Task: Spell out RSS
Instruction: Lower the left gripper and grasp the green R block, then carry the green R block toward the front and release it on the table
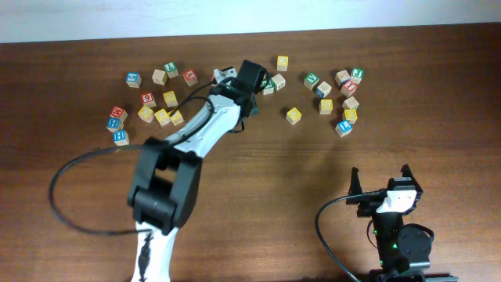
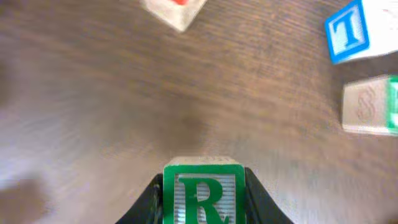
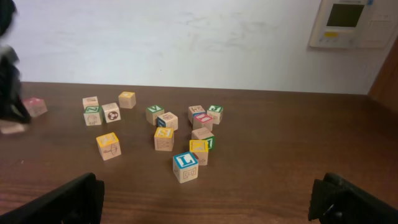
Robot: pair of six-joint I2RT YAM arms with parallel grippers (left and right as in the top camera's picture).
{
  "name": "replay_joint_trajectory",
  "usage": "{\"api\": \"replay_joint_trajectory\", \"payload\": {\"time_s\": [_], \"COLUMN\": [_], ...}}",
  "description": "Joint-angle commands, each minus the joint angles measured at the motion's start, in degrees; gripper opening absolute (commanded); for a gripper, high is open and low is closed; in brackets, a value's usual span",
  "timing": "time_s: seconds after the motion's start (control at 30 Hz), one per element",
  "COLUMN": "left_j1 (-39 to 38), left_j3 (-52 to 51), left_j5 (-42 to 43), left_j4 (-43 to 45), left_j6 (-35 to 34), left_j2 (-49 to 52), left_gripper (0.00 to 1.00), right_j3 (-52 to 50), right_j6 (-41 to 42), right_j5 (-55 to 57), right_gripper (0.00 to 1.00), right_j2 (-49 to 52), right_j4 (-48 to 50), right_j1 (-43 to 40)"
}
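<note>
My left gripper [image 2: 204, 208] is shut on a wooden block with a green letter R [image 2: 204, 193], held between both fingers just above the table. In the overhead view the left gripper [image 1: 262, 84] is at the back middle of the table, between the two groups of blocks. Ahead of it lie a blue T block [image 2: 348, 31] and a block with a raised figure and a green side [image 2: 368, 106]. My right gripper [image 1: 383, 182] is open and empty at the front right, its fingers far apart [image 3: 208, 205]. I cannot make out any S block.
Several letter blocks lie at the back left [image 1: 149, 102] and back right [image 1: 337, 90]. A yellow block [image 1: 293, 115] lies alone between them. A blue L block [image 3: 185, 167] is the nearest one to the right gripper. A white wall runs behind the table.
</note>
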Motion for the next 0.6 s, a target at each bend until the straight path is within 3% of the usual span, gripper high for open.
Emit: {"api": "replay_joint_trajectory", "payload": {"time_s": [0.0, 0.13, 0.27, 0.57], "left_j1": [-0.2, -0.3, -0.6, -4.0], "left_j3": [0.6, 0.5, -1.1, -11.5], "left_j5": [1.7, 9.4, 11.8, 11.8], "left_j4": [-7.7, -18.1, -24.5, -19.0], "left_j6": [0.1, 0.1, 0.3, 8.3], "left_j2": [-7.8, -8.7, -8.7, -8.7], "left_gripper": [0.26, 0.27, 0.25, 0.27], "right_j3": [-0.3, -0.3, -0.3, -0.3], "right_j6": [-0.1, -0.1, -0.1, -0.1], "right_j5": [0.1, 0.1, 0.1, 0.1], "right_gripper": [0.98, 0.98, 0.98, 0.98], "right_j2": [-0.4, -0.4, -0.4, -0.4], "right_j4": [-0.4, -0.4, -0.4, -0.4], "right_j1": [0.0, 0.0, 0.0, 0.0]}}
